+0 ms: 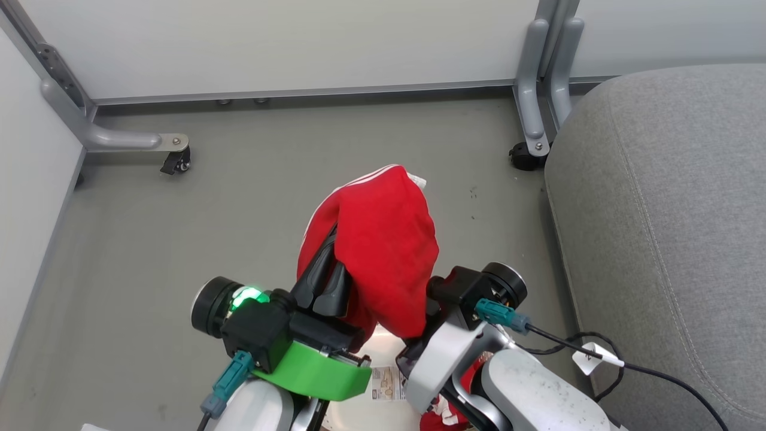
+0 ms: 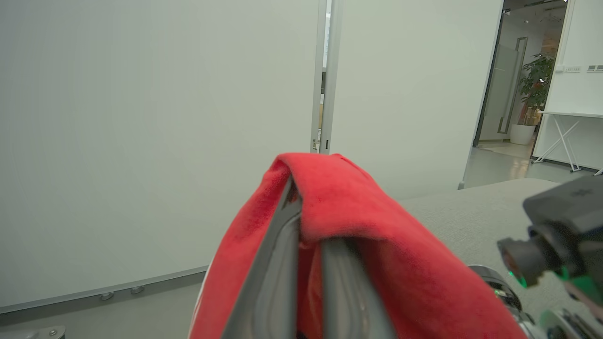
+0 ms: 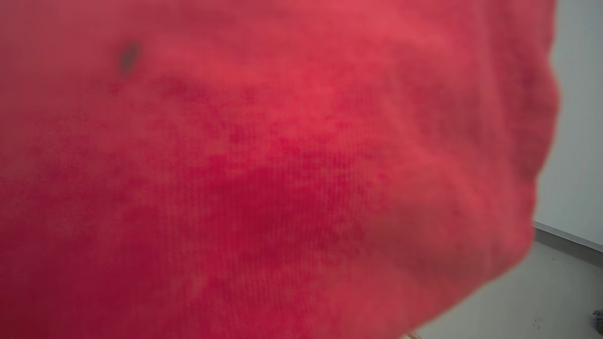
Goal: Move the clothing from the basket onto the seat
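A grey partition leg with a black caster (image 1: 178, 161) stands on the grey floor (image 1: 179, 251) at the left, below the white partition panels (image 1: 299, 42) that close off the back of the room. Nearer the middle, the robot's left gripper (image 1: 328, 263) is raised above the floor. Its two dark fingers (image 2: 273, 273) are drawn close together, with red cloth caught between them and folded over their tips. The red garment (image 1: 383, 245) it holds hangs well above the floor, draped over the fingers like a hood, with white stripes along its far edge.

Below it, between the two forearms, lies a bare patch of the basket (image 1: 378, 353) bottom with its paper label (image 1: 386, 383). More red clothing (image 1: 440, 413) with white trim lies just beside the label, at the bottom edge of the head view.

The right gripper (image 1: 455, 284) sits just right of the hanging garment, touching it. Its fingers are hidden behind the cloth, and red fabric blocks the right wrist view, so I cannot tell whether it is open or closed. A black cable with a white tag (image 1: 589, 356) trails from that wrist.

At the far right the seat (image 1: 658, 209) rises from the floor, near the garment but apart from it. A second caster (image 1: 523, 157) stands by its back corner.
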You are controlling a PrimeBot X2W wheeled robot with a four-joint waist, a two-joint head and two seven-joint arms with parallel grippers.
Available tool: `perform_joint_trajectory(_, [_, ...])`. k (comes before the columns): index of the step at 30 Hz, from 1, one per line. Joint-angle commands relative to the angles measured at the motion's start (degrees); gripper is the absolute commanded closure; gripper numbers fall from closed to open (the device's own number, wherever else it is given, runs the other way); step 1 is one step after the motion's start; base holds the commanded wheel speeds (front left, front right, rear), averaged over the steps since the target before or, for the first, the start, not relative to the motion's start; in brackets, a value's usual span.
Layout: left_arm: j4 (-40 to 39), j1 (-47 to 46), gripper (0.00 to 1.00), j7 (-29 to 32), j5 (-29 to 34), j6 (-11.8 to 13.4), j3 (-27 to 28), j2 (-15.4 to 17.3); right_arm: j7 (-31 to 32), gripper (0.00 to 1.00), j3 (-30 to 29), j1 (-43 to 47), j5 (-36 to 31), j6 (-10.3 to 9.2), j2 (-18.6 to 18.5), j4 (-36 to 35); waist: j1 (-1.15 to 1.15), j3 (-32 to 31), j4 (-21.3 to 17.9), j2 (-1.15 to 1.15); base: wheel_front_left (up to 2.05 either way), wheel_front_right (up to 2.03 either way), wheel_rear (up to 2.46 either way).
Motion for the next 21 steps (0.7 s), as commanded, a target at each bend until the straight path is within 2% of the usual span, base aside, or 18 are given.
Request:
perform_joint_trajectory(1, [-0.3, -1.1, 1.0, 0.0, 0.3, -0.3, 0.1, 0.0, -0.4, 1.0, 0.2, -0.9, 0.4, 0.0, 0.1, 0.5, 0.0, 0.1, 0.0, 0.0, 0.0, 0.0, 0.0])
perform_joint_trajectory(18, [0.3, -1.1, 1.0, 0.0, 1.0, -0.3, 0.4, -0.2, -1.4, 1.0, 0.1, -1.4, 0.9, 0.0, 0.4, 2.0, 0.0, -0.2, -0.3, 0.0, 0.0, 0.0, 0.0])
perform_joint_trajectory(19, [0.3, -1.2, 0.87, 0.0, 1.1, -0.2, 0.4, -0.2, -1.4, 1.0, 0.1, -1.5, 0.9, 0.0, 0.4, 2.0, 0.0, -0.2, -0.3, 0.0, 0.0, 0.0, 0.0])
perform_joint_trajectory(20, [0.4, -1.2, 0.66, 0.0, 1.1, -0.2, 0.4, -0.2, -1.4, 1.0, 0.0, -1.5, 0.8, 0.0, 0.4, 1.9, 0.0, -0.2, -0.3, 0.0, 0.0, 0.0, 0.0])
perform_joint_trajectory(21, [0.4, -1.2, 0.09, 0.0, 1.2, -0.1, 0.5, -0.3, -1.5, 1.0, -0.2, -1.5, 0.7, 0.0, 0.3, 1.9, 0.0, -0.2, -0.3, 0.0, 0.0, 0.0, 0.0])
